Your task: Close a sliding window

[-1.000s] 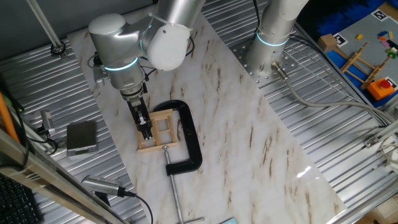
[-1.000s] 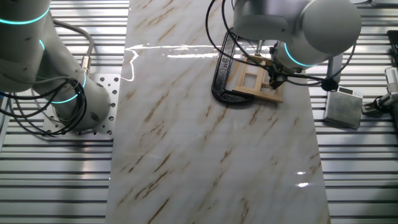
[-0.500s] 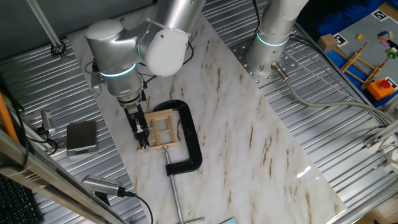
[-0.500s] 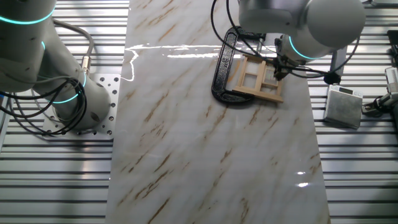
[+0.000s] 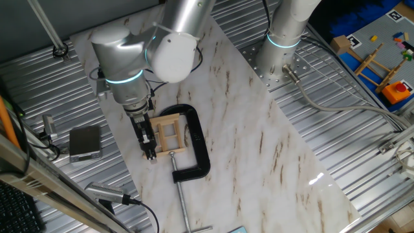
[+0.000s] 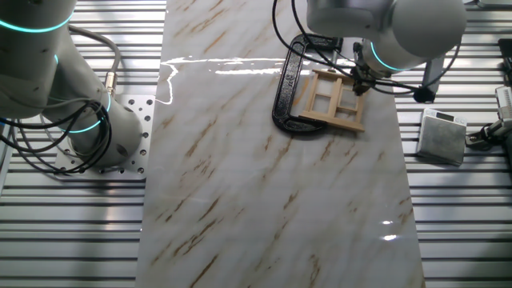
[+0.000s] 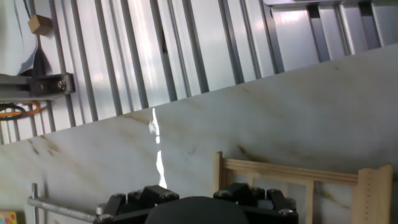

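**Gripper at window's outer edge, clamp pins the frame**

One fixed view: gripper (image 5: 149, 150) points down at the 9 o'clock edge of the window (image 5: 168, 134), fingertips low by the frame's near-left corner. Finger spacing too small to read; can't tell whether spread or pinched. Window lies flat on the marble slab (image 5: 259, 149), left of centre, sitting in the mouth of the clamp (image 5: 197, 145), whose screw runs out toward 6 o'clock.

Other fixed view: window (image 6: 330, 100) at the slab's 1 o'clock area, clamp (image 6: 284, 92) curving round its 9 o'clock side, gripper (image 6: 358, 83) at its 3 o'clock side, mostly hidden under the wrist. Contact with the wood unclear.

Hand view: pale frame (image 7: 292, 177) at 5 o'clock, thin rails and an upright post visible; slab (image 7: 261, 124) behind it. Fingertips not visible, only the gripper body at the bottom edge.

Handling judgement: light, stiff, thin wood; rails likely fragile under side load. The clamp probably holds the frame fixed, so push the sliding sash on its edge along the track, gently, not by squeezing the crossbars.
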